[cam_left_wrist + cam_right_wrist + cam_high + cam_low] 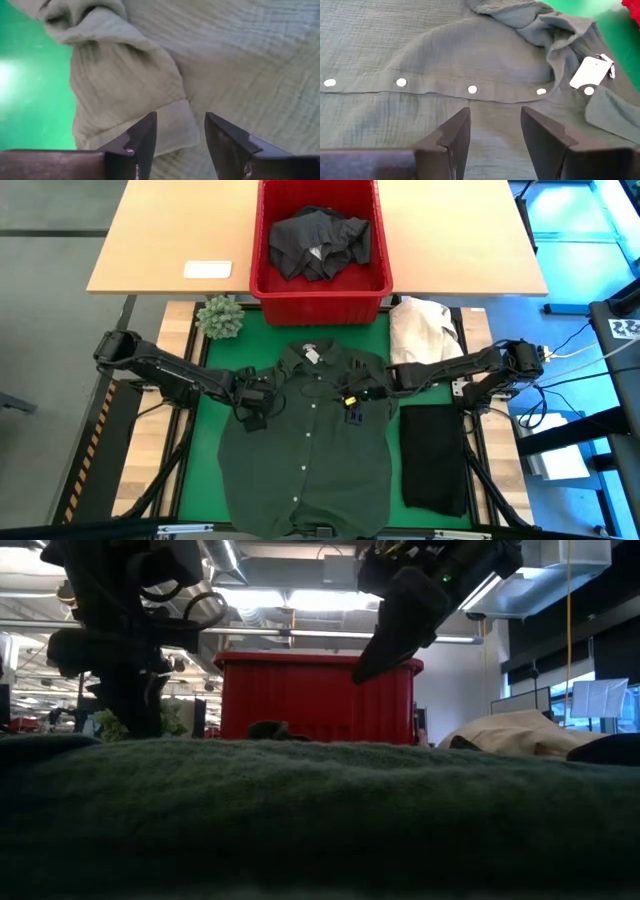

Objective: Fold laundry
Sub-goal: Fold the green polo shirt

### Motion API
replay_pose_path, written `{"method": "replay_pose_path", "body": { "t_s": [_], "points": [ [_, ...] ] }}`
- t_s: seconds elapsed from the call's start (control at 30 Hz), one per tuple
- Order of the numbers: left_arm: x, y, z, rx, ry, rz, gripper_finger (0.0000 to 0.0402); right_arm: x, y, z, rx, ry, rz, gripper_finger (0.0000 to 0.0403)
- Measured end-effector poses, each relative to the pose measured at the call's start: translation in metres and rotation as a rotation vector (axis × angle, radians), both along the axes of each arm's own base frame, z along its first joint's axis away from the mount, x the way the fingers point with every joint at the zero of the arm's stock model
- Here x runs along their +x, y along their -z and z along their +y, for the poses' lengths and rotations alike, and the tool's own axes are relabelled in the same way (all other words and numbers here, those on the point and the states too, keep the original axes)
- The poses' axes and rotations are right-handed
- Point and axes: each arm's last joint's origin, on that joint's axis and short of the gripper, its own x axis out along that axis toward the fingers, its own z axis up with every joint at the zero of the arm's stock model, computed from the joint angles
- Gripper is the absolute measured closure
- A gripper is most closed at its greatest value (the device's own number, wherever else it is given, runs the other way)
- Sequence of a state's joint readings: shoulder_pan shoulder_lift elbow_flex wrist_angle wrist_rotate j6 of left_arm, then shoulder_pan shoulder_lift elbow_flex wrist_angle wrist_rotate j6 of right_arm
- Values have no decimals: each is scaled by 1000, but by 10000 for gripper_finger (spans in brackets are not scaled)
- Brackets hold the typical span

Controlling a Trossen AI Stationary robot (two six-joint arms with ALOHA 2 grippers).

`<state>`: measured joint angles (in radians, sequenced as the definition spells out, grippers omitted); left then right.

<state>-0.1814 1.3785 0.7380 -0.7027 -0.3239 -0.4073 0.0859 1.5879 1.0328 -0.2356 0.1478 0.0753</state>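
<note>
On the green mat (205,470), in front of the red basket (320,298), the dark green shirt (305,470) lies spread flat, buttons up, collar toward the basket, laid out for folding; left of the shirt's placket the left end effector (252,402) hovers over a bunched sleeve, fingers parted, holding nothing; right of the placket the right end effector (352,402) hangs over the chest, likewise parted and empty; right of the shirt a folded black garment (433,458) lies just beside its edge, so a fold has freer room leftward; more dark laundry (320,242) waits in the basket.
</note>
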Motion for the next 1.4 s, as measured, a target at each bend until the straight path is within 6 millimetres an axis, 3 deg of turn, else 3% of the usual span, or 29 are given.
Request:
{"method": "replay_pose_path", "body": {
  "t_s": [0.3, 0.5, 0.67, 0.83, 0.9, 1.2, 1.4],
  "points": [
    [4, 18, -1, 30, 48, 106, 175, 0, 0, -2, -30, 32, -3, 228],
    [6, 29, 5, 89, 51, 179, 169, 0, 0, -2, -30, 32, -2, 228],
    [6, 30, 7, 165, 83, 201, 231, 0, 0, -2, -30, 32, 2, 228],
    [5, 29, 12, 186, 54, 210, 356, -1, 1, -2, -31, 32, 5, 228],
    [5, 28, 15, 191, 13, 211, 387, -1, 1, -2, -30, 31, 5, 228],
    [6, -9, 34, 450, -147, 177, 396, -1, 1, -2, -30, 31, 6, 228],
    [-4, -13, 60, 524, -301, 215, 397, -1, 1, -2, -30, 31, 7, 228]
  ]
}}
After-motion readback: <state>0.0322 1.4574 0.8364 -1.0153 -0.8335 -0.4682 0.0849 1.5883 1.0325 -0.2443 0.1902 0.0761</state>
